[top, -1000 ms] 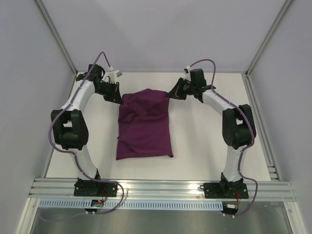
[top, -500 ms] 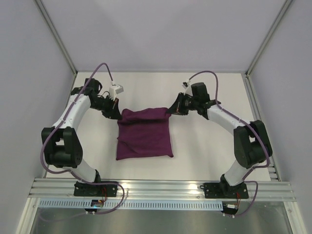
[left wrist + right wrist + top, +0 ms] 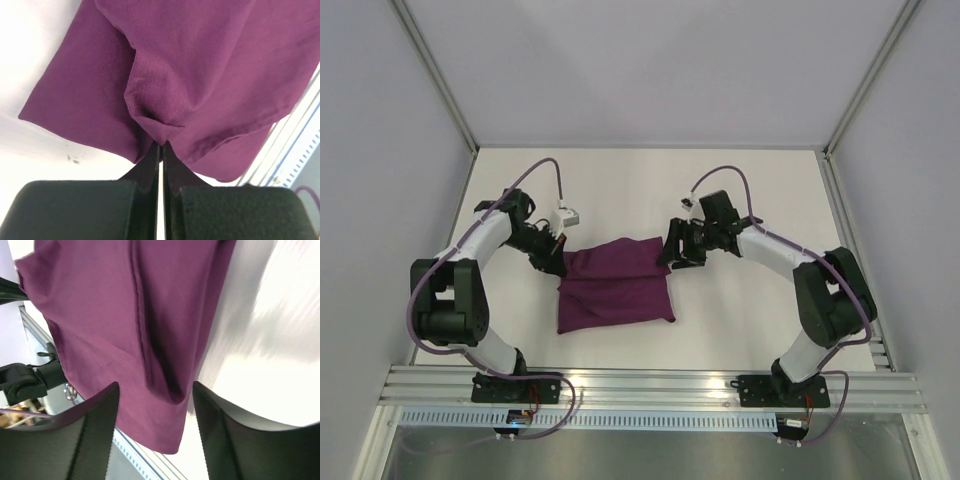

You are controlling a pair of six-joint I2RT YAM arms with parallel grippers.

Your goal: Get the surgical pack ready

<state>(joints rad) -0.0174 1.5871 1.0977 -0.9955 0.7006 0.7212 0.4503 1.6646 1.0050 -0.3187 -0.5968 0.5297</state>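
Observation:
The surgical pack shows as a deep-purple fabric sheet (image 3: 616, 285), folded over on the white table; whatever lies inside is hidden. My left gripper (image 3: 558, 262) is at the folded flap's near-left corner. In the left wrist view that gripper (image 3: 161, 144) is shut, pinching a bunched corner of the fabric (image 3: 200, 65). My right gripper (image 3: 672, 256) hovers at the flap's near-right corner. In the right wrist view the right gripper (image 3: 155, 385) stands open, its fingers apart on either side of the loose fabric (image 3: 100, 305) edge, gripping nothing.
The white table (image 3: 740, 320) is bounded by grey walls at the back and sides. An aluminium rail (image 3: 650, 385) runs along the near edge with both arm bases on it. A white connector (image 3: 567, 215) juts from the left wrist.
Both grippers came toward the near edge, drawing the fabric's far edge over itself so the sheet looks shorter. The right gripper opened and let go of its corner; the left stays shut.

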